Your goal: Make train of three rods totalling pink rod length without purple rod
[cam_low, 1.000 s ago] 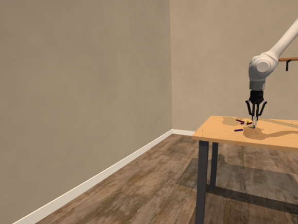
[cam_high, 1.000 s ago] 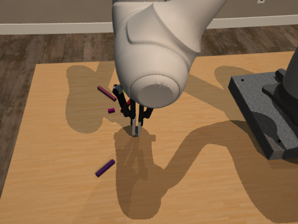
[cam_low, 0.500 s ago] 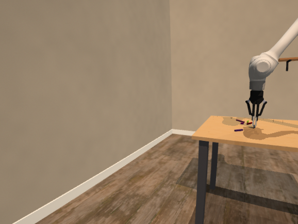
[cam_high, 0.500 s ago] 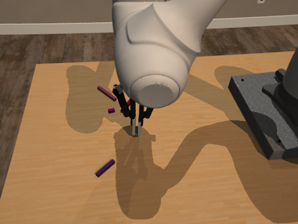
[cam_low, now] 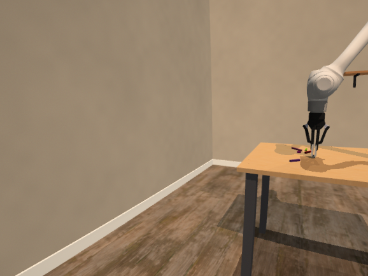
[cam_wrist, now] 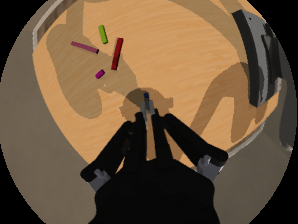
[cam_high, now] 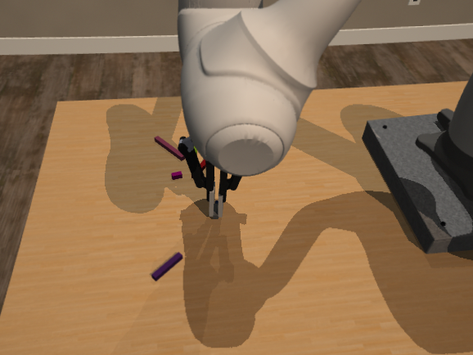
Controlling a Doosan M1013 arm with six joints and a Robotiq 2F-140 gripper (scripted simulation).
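Note:
My gripper (cam_high: 214, 208) stands upright with its fingertips low over the middle of the table, shut on a short grey rod, with a small blue rod (cam_wrist: 147, 96) that shows dark just beyond the fingertips in the wrist view. The pink rod (cam_high: 168, 147) lies flat at the back left, also seen in the wrist view (cam_wrist: 84, 47). A short magenta rod (cam_high: 177, 175) lies just in front of it. A red rod (cam_wrist: 117, 52) and a lime rod (cam_wrist: 103, 32) lie close by, mostly hidden behind the arm in the top view. A purple rod (cam_high: 167, 266) lies apart at the front left.
The robot's dark base plate (cam_high: 425, 176) takes up the right side of the table. The table's left edge runs close to the rods. The arm's big elbow hides part of the table's back in the top view.

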